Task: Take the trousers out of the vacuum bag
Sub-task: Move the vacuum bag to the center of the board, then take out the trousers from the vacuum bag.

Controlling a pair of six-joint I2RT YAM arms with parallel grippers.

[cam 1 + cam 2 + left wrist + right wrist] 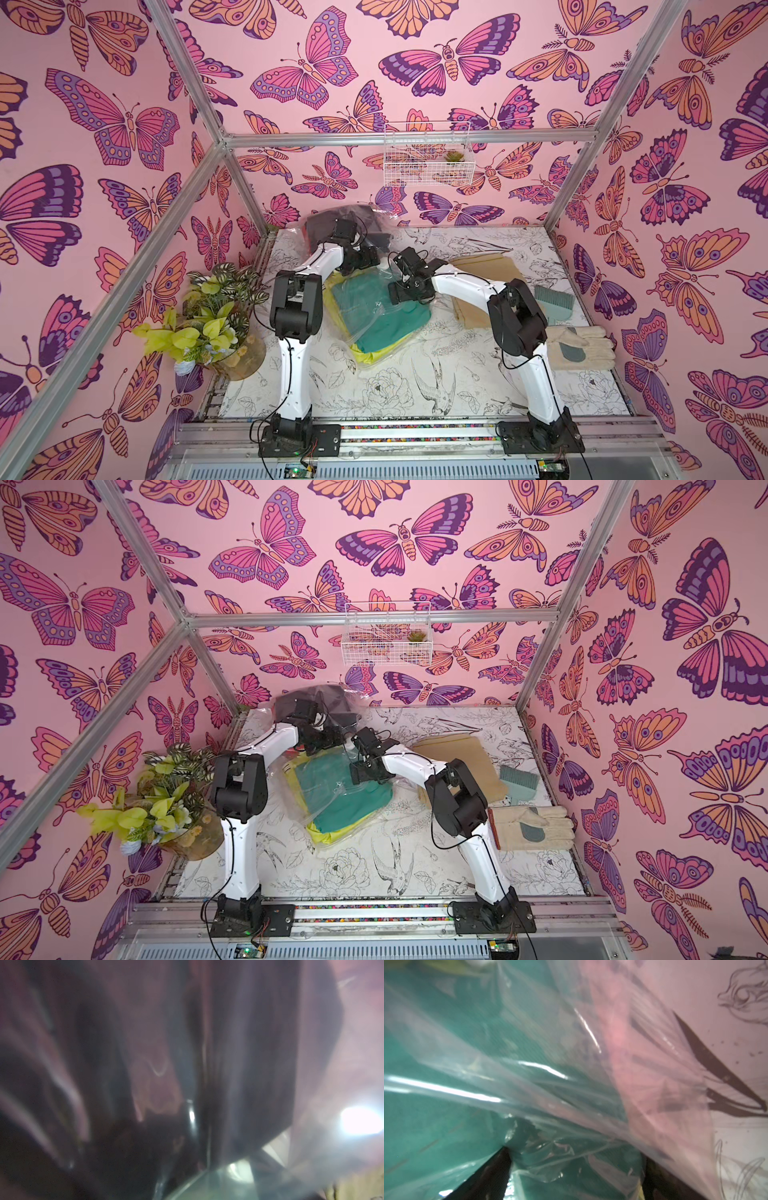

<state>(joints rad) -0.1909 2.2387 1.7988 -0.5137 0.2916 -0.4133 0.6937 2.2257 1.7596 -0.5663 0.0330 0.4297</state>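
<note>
The vacuum bag lies crinkled at mid-table, its far end heaped up over black trousers at the back left. Teal green trousers rest on yellow ones under the plastic. Tan trousers lie flat on the right, outside the bag. My left gripper reaches into the raised plastic by the black cloth; its wrist view is a dark blur and shows no fingers. My right gripper stands open low over the teal trousers, with bag film bunched between its dark fingers.
Pale work gloves and a teal hand brush lie by the right wall. A potted plant fills the left front corner. A white wire basket hangs on the back wall. Printed tabletop shows in front of the bag.
</note>
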